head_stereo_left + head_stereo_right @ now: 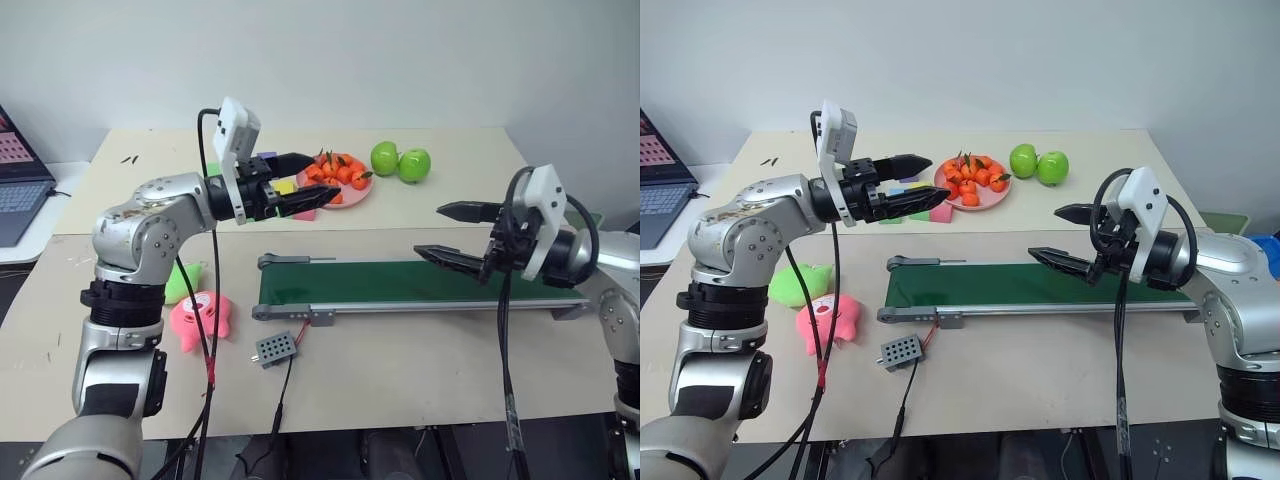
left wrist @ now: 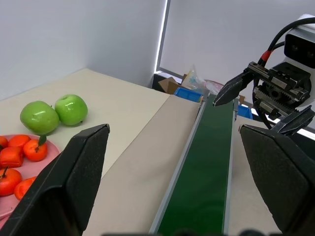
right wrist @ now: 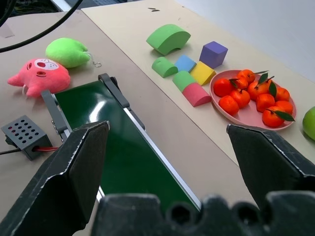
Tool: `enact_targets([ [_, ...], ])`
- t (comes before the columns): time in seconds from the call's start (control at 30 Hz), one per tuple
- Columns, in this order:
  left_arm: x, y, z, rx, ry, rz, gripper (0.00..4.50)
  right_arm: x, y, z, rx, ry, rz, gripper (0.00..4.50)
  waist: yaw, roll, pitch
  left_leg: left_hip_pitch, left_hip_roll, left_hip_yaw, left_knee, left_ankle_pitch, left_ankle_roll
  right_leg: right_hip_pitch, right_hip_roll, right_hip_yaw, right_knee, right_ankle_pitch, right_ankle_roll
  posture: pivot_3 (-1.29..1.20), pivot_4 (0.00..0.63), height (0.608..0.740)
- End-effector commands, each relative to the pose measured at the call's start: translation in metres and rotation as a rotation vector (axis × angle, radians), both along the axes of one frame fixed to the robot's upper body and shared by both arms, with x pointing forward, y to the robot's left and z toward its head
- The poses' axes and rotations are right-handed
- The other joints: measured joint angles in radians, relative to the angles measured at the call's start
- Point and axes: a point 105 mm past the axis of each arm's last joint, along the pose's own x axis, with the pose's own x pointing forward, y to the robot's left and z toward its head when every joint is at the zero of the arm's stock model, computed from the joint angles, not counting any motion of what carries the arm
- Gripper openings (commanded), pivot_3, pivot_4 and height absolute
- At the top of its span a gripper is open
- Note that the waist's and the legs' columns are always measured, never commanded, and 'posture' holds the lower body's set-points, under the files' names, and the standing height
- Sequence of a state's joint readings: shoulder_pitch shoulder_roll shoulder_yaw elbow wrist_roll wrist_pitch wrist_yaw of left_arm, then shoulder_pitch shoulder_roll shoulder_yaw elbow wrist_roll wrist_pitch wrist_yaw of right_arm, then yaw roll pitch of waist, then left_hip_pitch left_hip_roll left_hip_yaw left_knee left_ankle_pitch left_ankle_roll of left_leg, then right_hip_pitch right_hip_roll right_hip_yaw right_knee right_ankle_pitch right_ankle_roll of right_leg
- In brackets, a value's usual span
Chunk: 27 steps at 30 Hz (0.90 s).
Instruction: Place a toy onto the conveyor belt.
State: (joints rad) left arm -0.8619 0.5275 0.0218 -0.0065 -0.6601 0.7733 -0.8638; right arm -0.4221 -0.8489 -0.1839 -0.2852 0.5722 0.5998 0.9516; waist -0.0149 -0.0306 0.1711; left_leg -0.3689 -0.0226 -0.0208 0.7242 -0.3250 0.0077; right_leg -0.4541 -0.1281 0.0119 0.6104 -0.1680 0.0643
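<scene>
Robot grippers raised, jaws wide and empty, over conveyor belt (image 1: 420,282).
Pink pig toy (image 1: 201,319) lies at the belt's nine o'clock, not yet grasped; left gripper (image 1: 300,182) and right gripper (image 1: 448,233) seem poised before reaching.

The foam blocks (image 1: 925,200) are largely hidden behind the left gripper (image 1: 918,180) in the head views, and the robot's left arm covers part of the lime-green toy (image 1: 182,281). The conveyor belt (image 1: 400,282) has its right end hidden behind the right gripper (image 1: 452,232) and its arm, and the pink plate (image 2: 12,206) is cut off by the edge of the left wrist view. The laptop (image 1: 18,185) is cut off at the left edge, and its screen content is too small to read.
</scene>
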Motion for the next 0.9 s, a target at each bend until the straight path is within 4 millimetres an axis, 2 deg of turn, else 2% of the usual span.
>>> enact_targets([
  [0.03, -0.002, 0.004, 0.013, -0.026, -0.048, 0.003, 4.49, -0.002, 0.002, 0.013, -0.005, -0.055, 0.011, 4.5, 0.0, 0.0, 0.0, 0.0, 0.0, 0.0, 0.0, 0.0, 0.0, 0.0, 0.0, 0.0, 0.0, 0.0, 0.0, 0.0, 0.15, 0.738],
  [0.2, 0.003, 0.01, 0.007, -0.056, -0.027, 0.035, 4.49, -0.002, 0.002, 0.012, -0.015, -0.047, 0.018, 4.5, -0.001, 0.0, 0.0, 0.0, 0.0, 0.0, 0.0, 0.0, 0.0, 0.0, 0.0, 0.0, 0.0, 0.0, 0.0, 0.0, 0.15, 0.738],
  [0.43, 0.001, 0.033, -0.011, -0.026, 0.017, 0.114, 4.49, -0.011, -0.008, 0.004, -0.036, -0.013, 0.008, 4.5, 0.0, 0.0, 0.0, 0.0, 0.0, 0.0, 0.0, 0.0, 0.0, 0.0, 0.0, 0.0, 0.0, 0.0, 0.0, 0.0, 0.15, 0.738],
  [0.53, 0.0, 0.034, -0.016, -0.035, 0.012, 0.152, 4.49, -0.016, -0.014, 0.001, -0.039, 0.006, -0.005, 4.5, 0.003, 0.0, 0.0, 0.0, 0.0, 0.0, 0.0, 0.0, 0.0, 0.0, 0.0, 0.0, 0.0, 0.0, 0.0, 0.0, 0.15, 0.738],
  [0.63, -0.009, 0.031, -0.03, -0.022, 0.066, 0.128, 4.49, -0.031, -0.019, -0.01, -0.07, 0.05, 0.018, 4.5, 0.007, 0.0, 0.0, 0.0, 0.0, -0.001, 0.0, 0.0, 0.001, 0.0, 0.0, 0.0, 0.0, 0.0, 0.0, 0.0, 0.15, 0.738],
  [0.9, -0.005, 0.04, -0.038, -0.03, 0.103, 0.197, 4.49, -0.053, -0.017, -0.04, -0.035, 0.03, 0.031, 4.5, 0.003, 0.0, 0.0, 0.002, 0.0, -0.001, 0.001, -0.003, 0.006, 0.003, 0.0, 0.0, 0.0, 0.0, 0.0, 0.0, 0.15, 0.738],
])
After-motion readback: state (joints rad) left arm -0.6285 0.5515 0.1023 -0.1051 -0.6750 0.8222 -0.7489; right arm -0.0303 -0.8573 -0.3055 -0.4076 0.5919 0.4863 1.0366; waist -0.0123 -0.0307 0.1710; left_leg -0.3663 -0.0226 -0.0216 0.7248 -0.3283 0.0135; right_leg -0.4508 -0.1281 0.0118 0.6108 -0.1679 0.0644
